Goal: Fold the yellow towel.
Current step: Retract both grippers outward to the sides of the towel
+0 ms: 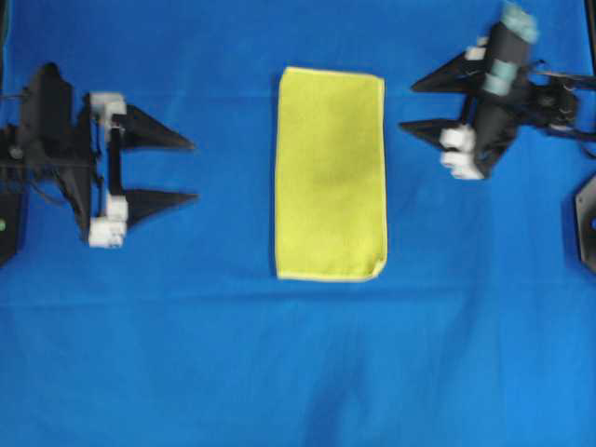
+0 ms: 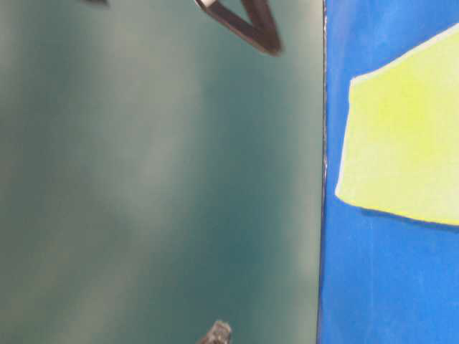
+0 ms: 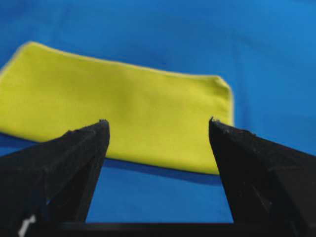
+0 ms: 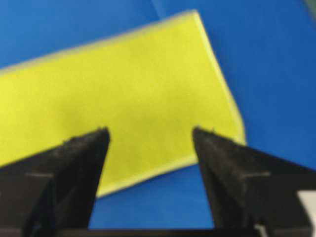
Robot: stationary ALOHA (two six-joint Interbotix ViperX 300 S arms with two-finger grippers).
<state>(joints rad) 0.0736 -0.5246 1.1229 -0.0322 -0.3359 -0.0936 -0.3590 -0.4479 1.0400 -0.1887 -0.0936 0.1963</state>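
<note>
Black fingers (image 3: pixel 74 163) of the left claw (image 3: pixel 155 123) are filling the bottom of the left wrist view, spread wide w/ nothing between them. Beyond the tips, the yellow towel (image 3: pixel 123 121) is lying flat on the blue cloth (image 3: pixel 256 44) covering the tabletop.

Right wrist view is showing the same: right claw (image 4: pixel 150 131) gaping wide, empty, its fingers (image 4: pixel 232 173) framing one end of the towel from above, not touching it.

From overhead, the yellow towel (image 1: pixel 331 173) is sitting approx. mid-tabletop, a bit toward the far edge, folded into a narrow rectangle w/ its long sides running far-to-near. Pale hem is showing along the edges. Left claw (image 1: pixel 194 170) is hanging well apart from the towel on the left side, tips pointing at it. Right claw (image 1: pixel 408 105) is hanging on the right, near the towel's far right corner, angled, clear of the fabric. Both arms are looking slightly blurred.

Table-level view is showing mostly a blurry teal surface, plus a towel corner (image 2: pixel 401 143) on blue cloth and one dark finger (image 2: pixel 251 25) at the top; can't tell which arm's.
</note>
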